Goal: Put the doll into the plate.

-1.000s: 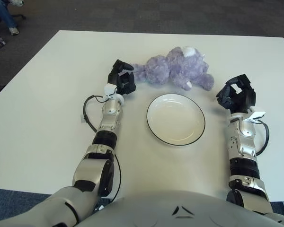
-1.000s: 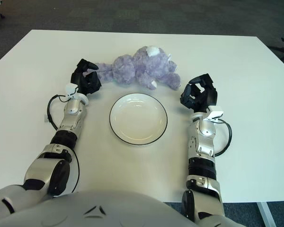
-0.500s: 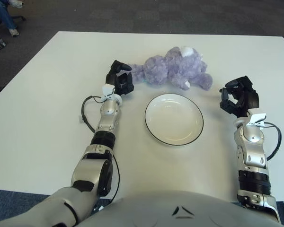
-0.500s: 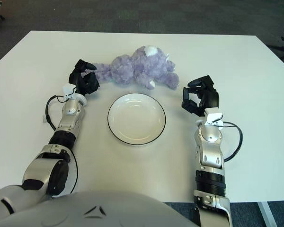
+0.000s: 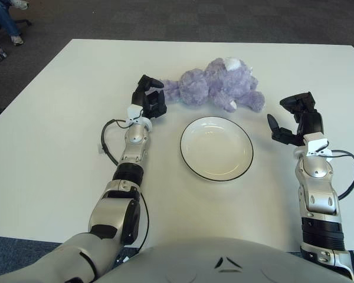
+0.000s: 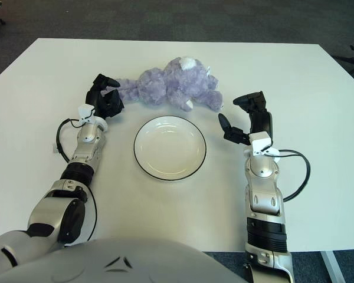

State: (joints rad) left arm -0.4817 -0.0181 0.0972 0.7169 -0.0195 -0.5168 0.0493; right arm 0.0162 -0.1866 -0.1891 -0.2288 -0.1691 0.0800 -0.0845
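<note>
A purple plush doll (image 5: 217,86) lies on its side on the white table, just beyond a white plate with a dark rim (image 5: 216,148). The plate holds nothing. My left hand (image 5: 149,99) is at the doll's left end, fingers curled shut close to its limb, not closed on it. My right hand (image 5: 290,121) is right of the plate and just below the doll's right end, fingers spread open, holding nothing. Both also show in the right eye view: the doll (image 6: 172,86) and the plate (image 6: 170,147).
The white table (image 5: 59,118) reaches to dark carpet at the back. A black cable (image 5: 108,141) loops beside my left forearm, another (image 5: 346,174) beside my right forearm. A seated person's legs show at the far left corner (image 5: 6,20).
My right hand has opened from a curled pose and its forearm has shifted right. My left hand has barely moved. The doll and plate stay put.
</note>
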